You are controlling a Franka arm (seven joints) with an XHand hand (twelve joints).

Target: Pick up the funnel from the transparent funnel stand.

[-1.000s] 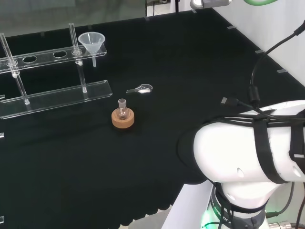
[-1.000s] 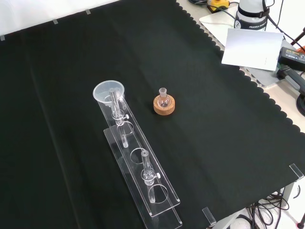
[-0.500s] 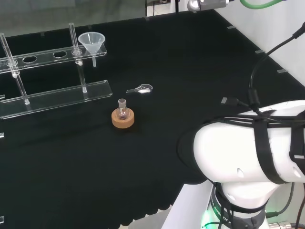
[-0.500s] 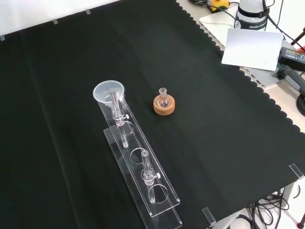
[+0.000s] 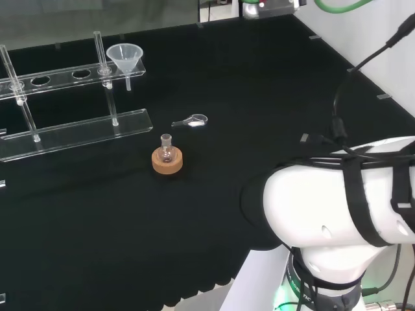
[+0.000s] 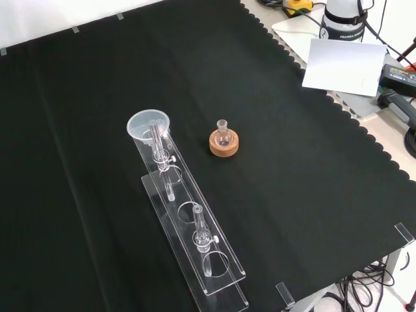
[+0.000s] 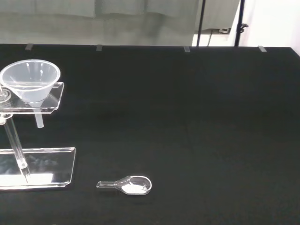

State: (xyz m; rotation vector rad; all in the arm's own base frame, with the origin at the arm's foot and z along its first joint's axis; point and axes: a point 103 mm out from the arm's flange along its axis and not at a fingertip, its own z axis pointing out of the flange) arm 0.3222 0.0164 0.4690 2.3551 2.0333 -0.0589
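Observation:
A clear plastic funnel (image 5: 125, 57) sits in the end hole of the transparent funnel stand (image 5: 78, 129), its spout hanging below the top bar. In the front view the funnel (image 6: 148, 125) is at the far end of the stand (image 6: 195, 240), which runs toward the near edge of the cloth. The wrist view looks at the funnel (image 7: 30, 79) and the stand's end (image 7: 37, 166) from some way off. Two upright rods carry the stand's top bar, which has several holes.
A small glass flask on a cork ring (image 5: 167, 157) stands near the stand's end (image 6: 224, 140). A clear scoop with white powder (image 5: 192, 120) lies on the cloth (image 7: 126, 185). The arm's white links (image 5: 337, 214) stand at the head view's right.
A grey and white part of the arm at the head view's top edge has slid left. The funnel, stand, flask and scoop have not moved.

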